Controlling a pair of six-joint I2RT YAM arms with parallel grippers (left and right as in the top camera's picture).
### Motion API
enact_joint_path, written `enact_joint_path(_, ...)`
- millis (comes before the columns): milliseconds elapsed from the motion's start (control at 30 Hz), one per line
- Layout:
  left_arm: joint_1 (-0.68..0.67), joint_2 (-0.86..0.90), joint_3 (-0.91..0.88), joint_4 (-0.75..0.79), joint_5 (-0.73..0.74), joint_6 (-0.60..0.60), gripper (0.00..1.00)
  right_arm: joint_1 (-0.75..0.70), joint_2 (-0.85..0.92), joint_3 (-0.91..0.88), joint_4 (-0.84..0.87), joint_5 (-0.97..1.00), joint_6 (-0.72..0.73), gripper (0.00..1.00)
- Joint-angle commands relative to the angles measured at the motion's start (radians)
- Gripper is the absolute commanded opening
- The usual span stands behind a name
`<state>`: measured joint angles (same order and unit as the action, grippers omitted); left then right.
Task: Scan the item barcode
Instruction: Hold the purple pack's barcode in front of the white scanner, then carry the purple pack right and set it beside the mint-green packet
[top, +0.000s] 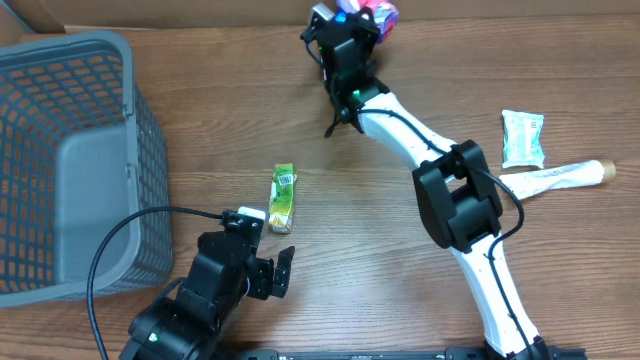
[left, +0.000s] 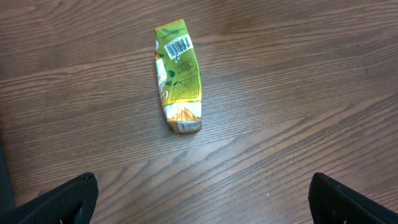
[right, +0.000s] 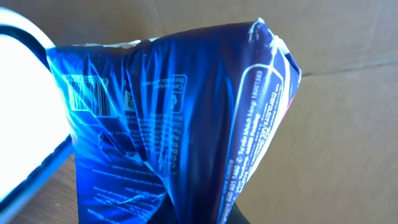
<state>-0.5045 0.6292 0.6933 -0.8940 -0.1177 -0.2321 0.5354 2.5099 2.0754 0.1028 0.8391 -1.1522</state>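
Overhead, the grey plastic mesh basket (top: 60, 150) at far left is cut off by the frame edge. Right of it my left gripper (top: 274, 270) hovers over the wooden table (top: 200, 100), fingers spread wide, holding nothing. Just beyond its tips the green and yellow drink carton (top: 284, 198) lies flat, barcode up. At the table's far edge my right gripper (top: 352, 18) is pressed together, pinching the glossy blue foil packet (right: 186, 124). The packet fills the wrist view and hides my fingers, its barcode (right: 90, 96) towards the camera. Far right lie a white and green sachet (top: 522, 138) and a white tube (top: 560, 177).
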Motion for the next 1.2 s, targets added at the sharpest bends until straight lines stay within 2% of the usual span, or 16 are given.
enact_joint_path(0,-0.008,0.004,-0.003,0.001,-0.013,0.016,1.0,0.02,-0.148,0.019,-0.018,0.053,0.094,0.04)
enact_joint_path(100,-0.008,0.003,-0.003,0.001,-0.013,0.016,1.0,0.029,-0.22,0.019,-0.116,0.049,0.159,0.04)
enact_joint_path(200,-0.008,0.003,-0.003,0.001,-0.013,0.016,1.0,0.037,-0.317,0.019,-0.29,-0.008,0.288,0.04)
enact_joint_path(300,-0.008,0.004,-0.003,0.001,-0.013,0.016,0.99,0.04,-0.441,0.019,-0.561,-0.212,0.443,0.04)
enact_joint_path(433,-0.008,0.003,-0.003,0.001,-0.013,0.016,1.0,0.031,-0.567,0.019,-0.8,-0.45,0.648,0.04)
enact_joint_path(667,-0.008,0.003,-0.003,0.001,-0.013,0.016,1.0,-0.084,-0.724,0.019,-1.099,-0.828,1.184,0.04)
enact_joint_path(867,-0.008,0.004,-0.003,0.001,-0.013,0.016,1.0,-0.307,-0.738,0.018,-1.369,-0.871,1.579,0.04)
enact_joint_path(1000,-0.008,0.004,-0.003,0.001,-0.013,0.016,1.0,-0.477,-0.71,-0.005,-1.431,-0.869,1.68,0.04)
enact_joint_path(1167,-0.008,0.003,-0.003,0.0,-0.013,0.016,0.99,-0.666,-0.701,-0.183,-1.291,-0.867,1.754,0.04)
